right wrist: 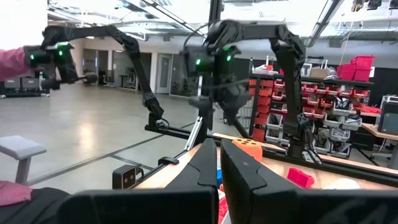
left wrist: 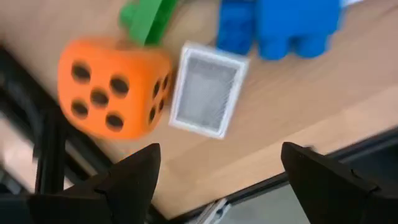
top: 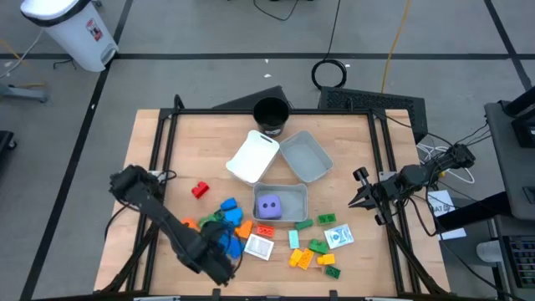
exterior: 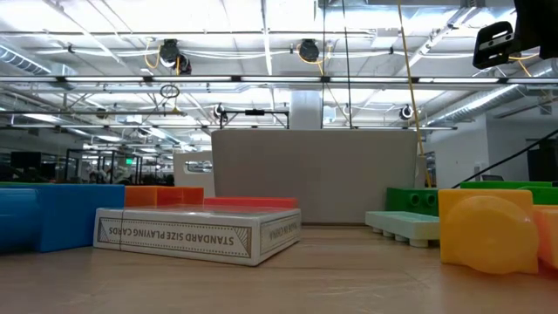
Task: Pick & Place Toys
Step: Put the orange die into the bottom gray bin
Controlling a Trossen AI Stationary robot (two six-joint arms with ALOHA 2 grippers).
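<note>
Orange dotted foam-looking die (left wrist: 112, 90) sat beneath the left end effector (left wrist: 217, 165), fingers wide and empty; probably light, squashy, best pinched across flat faces.

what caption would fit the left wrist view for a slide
Open left gripper hovering over an orange die, a white card box, a green block and blue blocks.

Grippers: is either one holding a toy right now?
No. The left gripper is open above the orange die, not touching it. The right gripper is shut and empty.
</note>
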